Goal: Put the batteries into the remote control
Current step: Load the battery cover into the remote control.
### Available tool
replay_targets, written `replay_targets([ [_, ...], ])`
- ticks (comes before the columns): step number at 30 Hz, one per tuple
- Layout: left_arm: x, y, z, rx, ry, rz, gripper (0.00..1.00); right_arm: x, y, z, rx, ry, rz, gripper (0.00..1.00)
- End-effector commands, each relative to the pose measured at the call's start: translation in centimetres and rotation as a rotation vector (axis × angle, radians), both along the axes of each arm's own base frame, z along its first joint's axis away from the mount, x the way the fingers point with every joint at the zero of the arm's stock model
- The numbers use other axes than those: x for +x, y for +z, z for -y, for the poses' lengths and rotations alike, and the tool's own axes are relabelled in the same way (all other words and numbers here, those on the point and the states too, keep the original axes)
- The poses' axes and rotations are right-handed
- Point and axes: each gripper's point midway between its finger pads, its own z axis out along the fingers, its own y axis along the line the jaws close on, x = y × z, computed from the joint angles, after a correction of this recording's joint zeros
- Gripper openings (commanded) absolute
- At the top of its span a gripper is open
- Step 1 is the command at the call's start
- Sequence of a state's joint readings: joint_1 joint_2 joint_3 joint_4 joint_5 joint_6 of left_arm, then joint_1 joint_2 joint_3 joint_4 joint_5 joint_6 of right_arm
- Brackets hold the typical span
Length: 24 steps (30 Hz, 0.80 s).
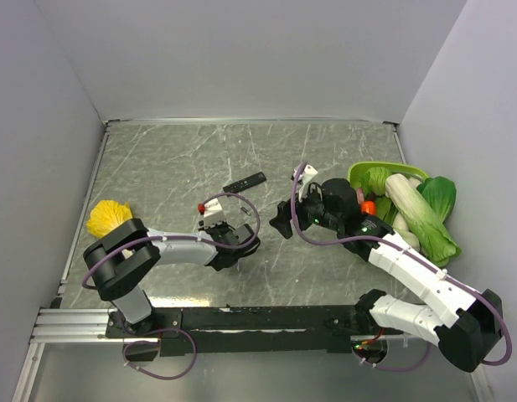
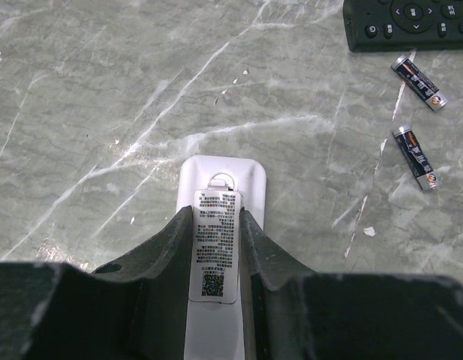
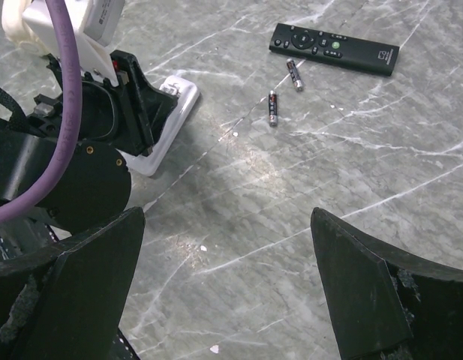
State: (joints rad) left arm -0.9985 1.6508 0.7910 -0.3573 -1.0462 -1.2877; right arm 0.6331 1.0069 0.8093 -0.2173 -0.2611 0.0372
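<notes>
Left pincer (image 2: 216, 219) tight around the white remote's battery cover — right pincer (image 3: 227, 232) agape, batteries (image 3: 273, 107) on open tabletop (image 3: 344, 180) beyond.

- Your tabletop (image 1: 174, 159) is grey-green marble, streaked with white veins.
- The white remote (image 2: 222, 176) carries a pale label with black print.
- The black remote (image 3: 335, 49) has one green button.
- You see batteries (image 2: 419, 83) (image 2: 416, 157) in dark blue with orange bands and silver ends.
- At the left edge sits a yellow tuft (image 1: 107, 216), and at the right edge green-and-white vegetables (image 1: 421, 213).

Top external: high, behind the arms, looking down over the whole table (image 1: 199, 159).
Left wrist: close, forward-down.
Right wrist: close, oblique.
Shared: black remote (image 2: 407, 22) (image 3: 335, 49), batteries (image 2: 419, 73) (image 3: 293, 75).
</notes>
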Motion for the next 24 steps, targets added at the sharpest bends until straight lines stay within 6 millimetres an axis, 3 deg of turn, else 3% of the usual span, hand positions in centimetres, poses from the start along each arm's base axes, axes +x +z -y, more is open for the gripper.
replay_targets([
  [1, 0.0, 0.3, 0.2, 0.0, -0.011, 0.017, 0.01, 0.1, 1.4, -0.1, 0.061, 0.0, 0.037, 1.0],
  [9, -0.9, -0.2, -0.4, 0.023, 0.005, -0.023, 0.01, 0.2, 1.5, 0.1, 0.063, -0.004, 0.043, 1.0],
  [12, -1.2, -0.2, -0.5, 0.015, 0.007, -0.038, 0.06, 0.2, 1.4, 0.2, 0.062, -0.004, 0.04, 1.0],
  [24, -1.5, 0.5, -0.4, -0.024, 0.002, -0.03, 0.37, 0.1, 1.4, 0.2, 0.072, -0.001, 0.036, 0.99],
])
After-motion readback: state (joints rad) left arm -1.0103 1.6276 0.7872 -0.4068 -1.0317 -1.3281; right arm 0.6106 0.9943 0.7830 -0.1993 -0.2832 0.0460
